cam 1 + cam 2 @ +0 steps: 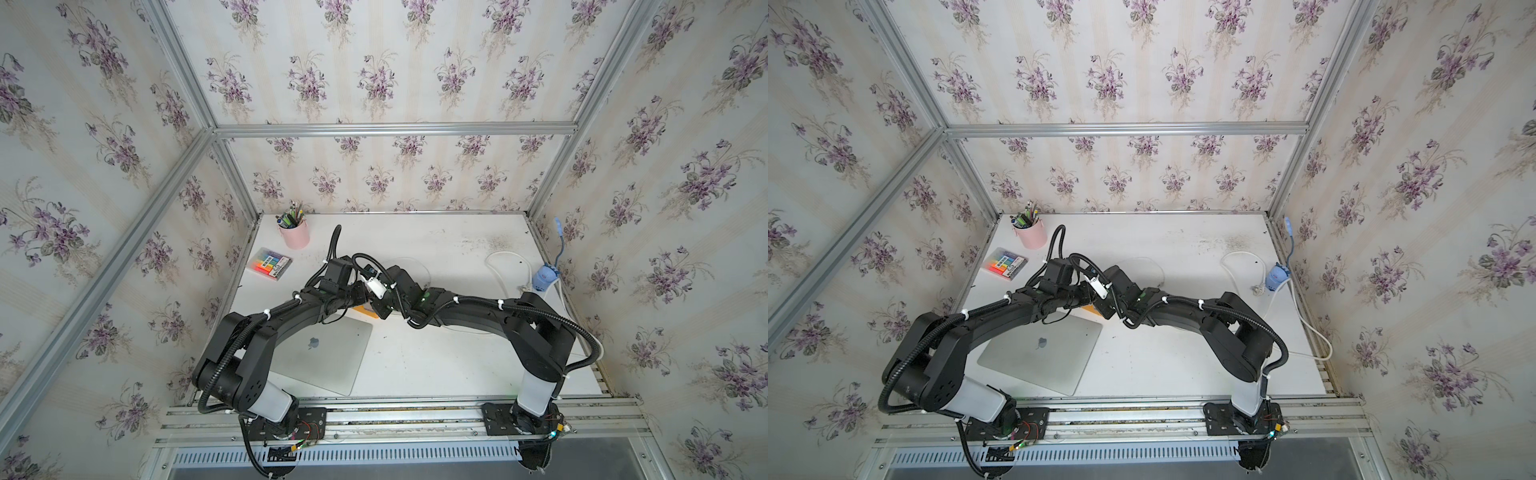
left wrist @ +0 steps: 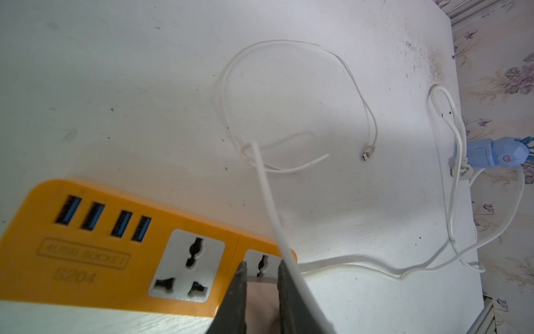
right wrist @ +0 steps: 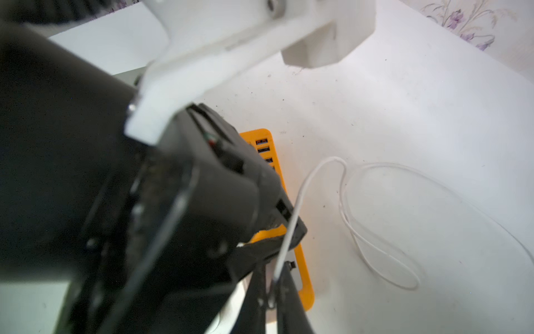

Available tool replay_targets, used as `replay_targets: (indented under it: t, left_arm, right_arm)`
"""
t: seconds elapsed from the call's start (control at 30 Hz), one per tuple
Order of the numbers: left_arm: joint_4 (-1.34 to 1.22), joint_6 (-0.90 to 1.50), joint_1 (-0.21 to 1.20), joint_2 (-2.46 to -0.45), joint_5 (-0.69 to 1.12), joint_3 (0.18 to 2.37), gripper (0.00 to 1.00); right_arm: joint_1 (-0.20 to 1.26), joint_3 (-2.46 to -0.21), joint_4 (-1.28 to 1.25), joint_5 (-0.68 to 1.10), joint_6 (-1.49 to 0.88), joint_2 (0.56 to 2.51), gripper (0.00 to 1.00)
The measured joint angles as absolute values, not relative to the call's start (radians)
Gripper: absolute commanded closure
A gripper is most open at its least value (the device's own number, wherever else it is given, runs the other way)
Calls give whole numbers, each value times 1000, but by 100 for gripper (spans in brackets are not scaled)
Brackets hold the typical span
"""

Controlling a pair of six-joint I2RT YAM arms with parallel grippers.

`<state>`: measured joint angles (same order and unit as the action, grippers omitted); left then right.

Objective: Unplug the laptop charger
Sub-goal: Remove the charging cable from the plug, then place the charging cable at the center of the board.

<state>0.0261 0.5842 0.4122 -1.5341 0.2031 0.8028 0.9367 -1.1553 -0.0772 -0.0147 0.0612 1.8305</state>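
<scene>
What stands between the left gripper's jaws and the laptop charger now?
Nothing visible. The left gripper holds the laptop charger between its jaws, just at a socket of the orange power strip. The thin white cable runs along one jaw; the right gripper pinches it.

In both top views the orange power strip (image 1: 365,311) (image 1: 1092,311) is hidden but for a sliver. The laptop charger (image 2: 261,303) runs off the left wrist view's edge (only a pinkish face shows between the fingers of the left gripper (image 2: 261,267)). In the right wrist view the left arm (image 3: 86,173) is a dark blur, and the right gripper (image 3: 273,289), closed on the thin white cable (image 3: 291,219), is cut off by the edge.
</scene>
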Motion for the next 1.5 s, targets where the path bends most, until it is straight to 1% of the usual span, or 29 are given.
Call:
replay_targets:
  t: [0.43, 0.6, 0.97, 1.1, 1.2, 1.43, 1.5]
  left_arm:
    - [-20, 604, 413, -1546, 195, 777, 79]
    - [28, 604, 416, -1563, 191, 758, 80]
    - [4, 604, 419, -1572, 187, 754, 80]
    - [8, 604, 419, -1572, 182, 757, 80]
    - [17, 604, 421, -1569, 178, 760, 80]
    - [54, 603, 420, -1557, 159, 772, 80]
    - [62, 603, 420, -1555, 158, 775, 80]
  right_arm:
    - [937, -1147, -45, -13, 56, 1801, 100]
    - [936, -1147, -39, -42, 53, 1775, 100]
    - [935, -1152, -60, -71, 44, 1766, 100]
    - [925, -1153, -51, -130, 52, 1743, 100]
    - [856, -1153, -37, -183, 45, 1721, 100]
    - [501, -1115, 51, -270, -60, 1758, 100]
    - [443, -1088, 80, -276, -78, 1771, 100]
